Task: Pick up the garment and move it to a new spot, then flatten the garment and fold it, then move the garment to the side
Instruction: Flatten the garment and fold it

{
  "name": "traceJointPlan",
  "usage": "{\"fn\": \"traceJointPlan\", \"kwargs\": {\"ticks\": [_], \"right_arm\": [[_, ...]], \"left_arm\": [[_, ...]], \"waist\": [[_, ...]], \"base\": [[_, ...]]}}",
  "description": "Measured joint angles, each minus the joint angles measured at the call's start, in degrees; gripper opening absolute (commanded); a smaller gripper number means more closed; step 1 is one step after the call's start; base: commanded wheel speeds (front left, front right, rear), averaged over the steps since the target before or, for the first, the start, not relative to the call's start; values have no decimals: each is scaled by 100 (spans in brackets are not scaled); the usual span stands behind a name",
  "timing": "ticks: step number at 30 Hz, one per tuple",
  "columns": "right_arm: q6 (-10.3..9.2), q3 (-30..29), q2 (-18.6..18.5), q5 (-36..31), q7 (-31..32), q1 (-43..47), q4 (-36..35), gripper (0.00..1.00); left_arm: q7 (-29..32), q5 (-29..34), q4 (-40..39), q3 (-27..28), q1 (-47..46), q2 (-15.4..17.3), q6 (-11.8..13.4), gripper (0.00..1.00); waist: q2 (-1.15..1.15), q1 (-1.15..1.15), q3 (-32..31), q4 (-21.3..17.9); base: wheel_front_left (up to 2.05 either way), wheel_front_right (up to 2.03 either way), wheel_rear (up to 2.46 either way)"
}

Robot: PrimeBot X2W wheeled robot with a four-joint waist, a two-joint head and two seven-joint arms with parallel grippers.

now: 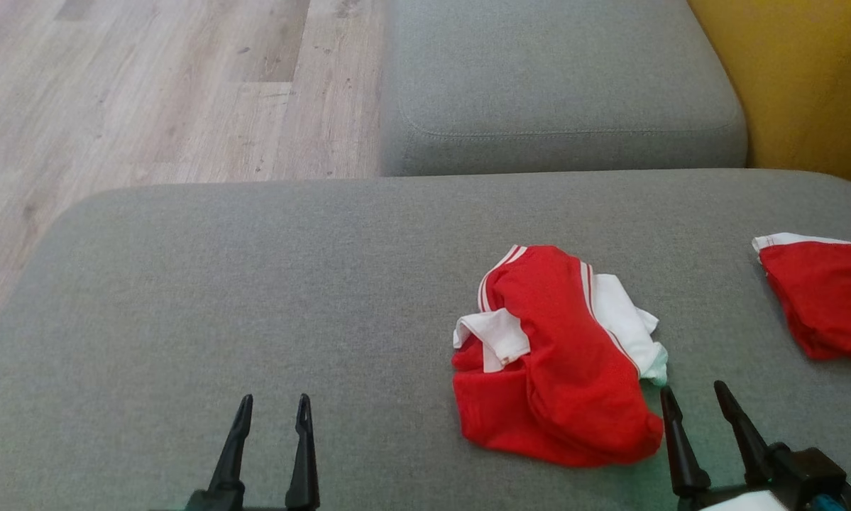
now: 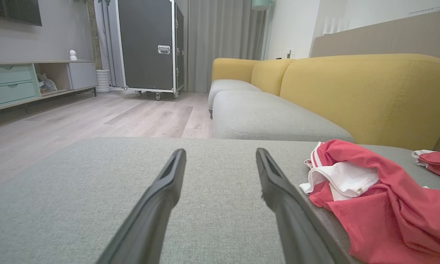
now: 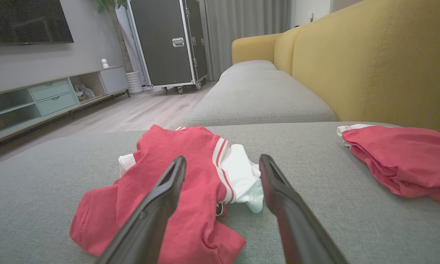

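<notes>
The crumpled red-and-white jersey (image 1: 560, 362) is lying on the grey cushion (image 1: 255, 284) by the right gripper (image 1: 693, 389); it and the left gripper (image 1: 275, 399) are hanging open, empty. Pinching one layer (it's bunched) is risking a tangled lift.

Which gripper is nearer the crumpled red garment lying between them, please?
The right gripper, fingertips at the lower right edge of the garment; the left gripper sits well off to its left.

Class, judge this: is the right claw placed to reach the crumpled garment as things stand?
Probably yes: the right claw is open, right beside the garment, and nothing on the cushion stands between them.
</notes>
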Motion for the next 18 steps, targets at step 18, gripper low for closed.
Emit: {"fn": "traceJointPlan", "kwargs": {"ticks": [18], "right_arm": [[0, 390, -298, 0, 1, -222, -127, 100]], "left_arm": [[328, -10, 947, -103, -1846, 259, -909, 100]], "waist": [[0, 0, 408, -808]], "base": [[0, 0, 0]]}}
